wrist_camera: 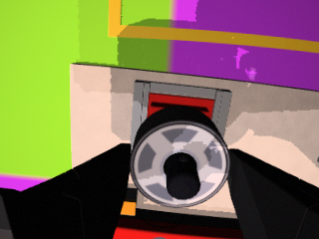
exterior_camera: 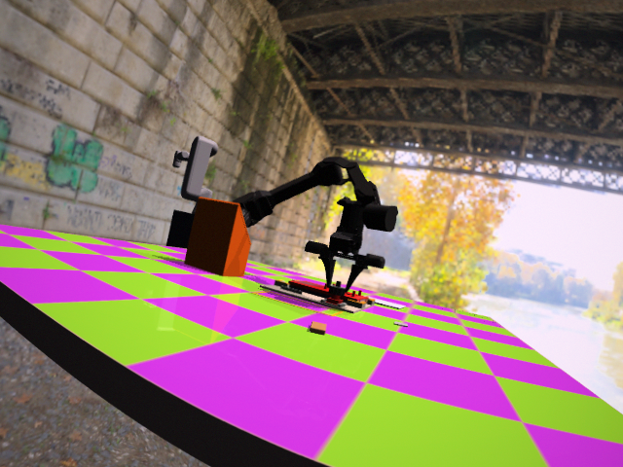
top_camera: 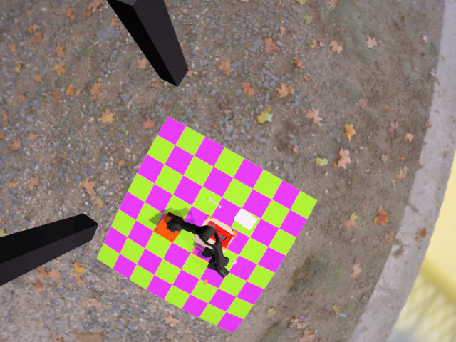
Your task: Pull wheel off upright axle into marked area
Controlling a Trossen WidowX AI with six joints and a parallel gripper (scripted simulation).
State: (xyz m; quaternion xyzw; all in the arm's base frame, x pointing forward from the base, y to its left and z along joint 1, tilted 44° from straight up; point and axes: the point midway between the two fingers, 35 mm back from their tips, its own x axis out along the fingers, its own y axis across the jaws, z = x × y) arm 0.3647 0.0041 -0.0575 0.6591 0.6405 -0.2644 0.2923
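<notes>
The wheel, with a pale spoked face and black tyre, sits around the black upright axle, whose top pokes out through the hub. A grey and red mount shows beneath it on the pale board. My gripper points down low over the board, with one fingertip against each side of the wheel; it is shut on the wheel. The marked area's orange outline lies on the table just beyond the board's edge. In the top view the arm hides the wheel.
A red plate lies on the board beside the wheel. A small orange block, a small white piece, a white sheet and a thin white bar lie around it. An orange box stands by the arm's base.
</notes>
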